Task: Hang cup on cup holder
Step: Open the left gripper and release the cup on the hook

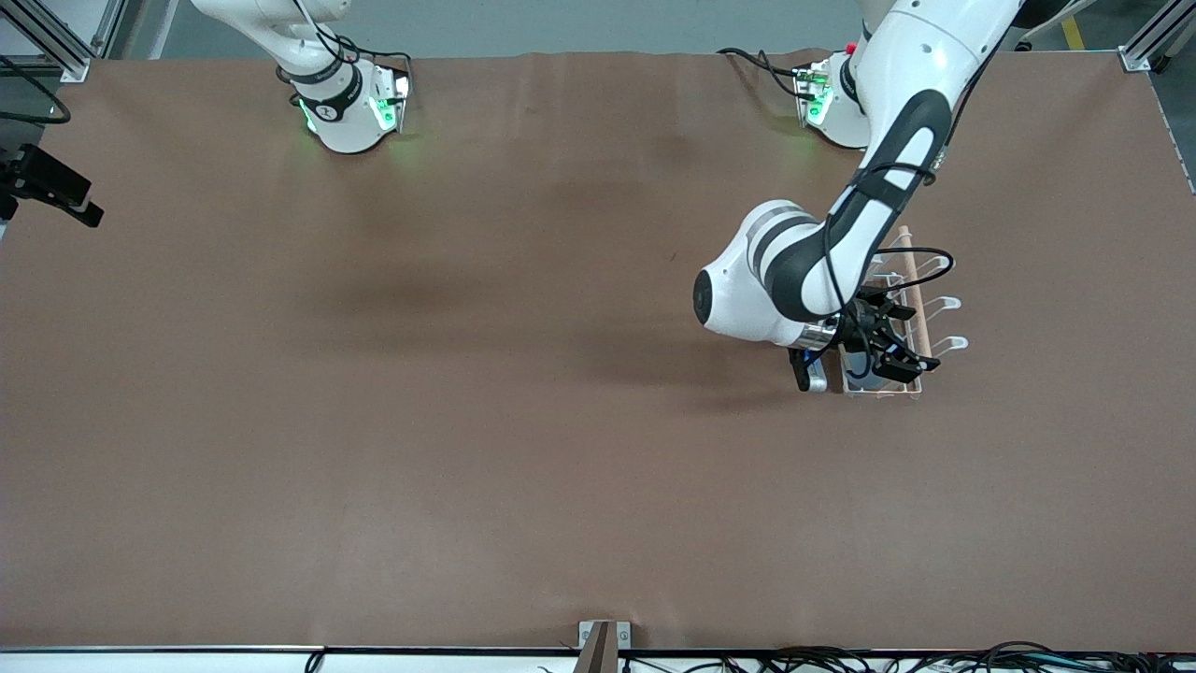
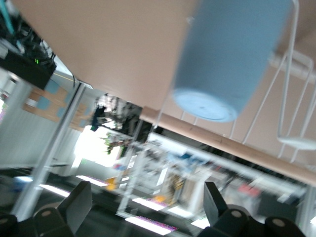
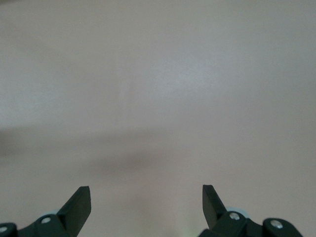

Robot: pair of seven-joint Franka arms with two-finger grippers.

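1. Left gripper [image 2: 143, 207] stands wide open at the cup holder [image 1: 920, 308]; fingers [image 2: 76, 202] clear of the cup [image 2: 229, 54], which hangs on a prong.
2. Right gripper [image 3: 146, 202], waiting over bare table [image 1: 374, 421], also spread wide, holding nothing.

No readable text anywhere

Nothing legible is showing on the cup [image 2: 224, 59], the cup holder [image 1: 911, 308] or the brown surface [image 1: 467, 421]; a dark mark on the right arm's base collar [image 1: 327, 110] is staying too small to read.
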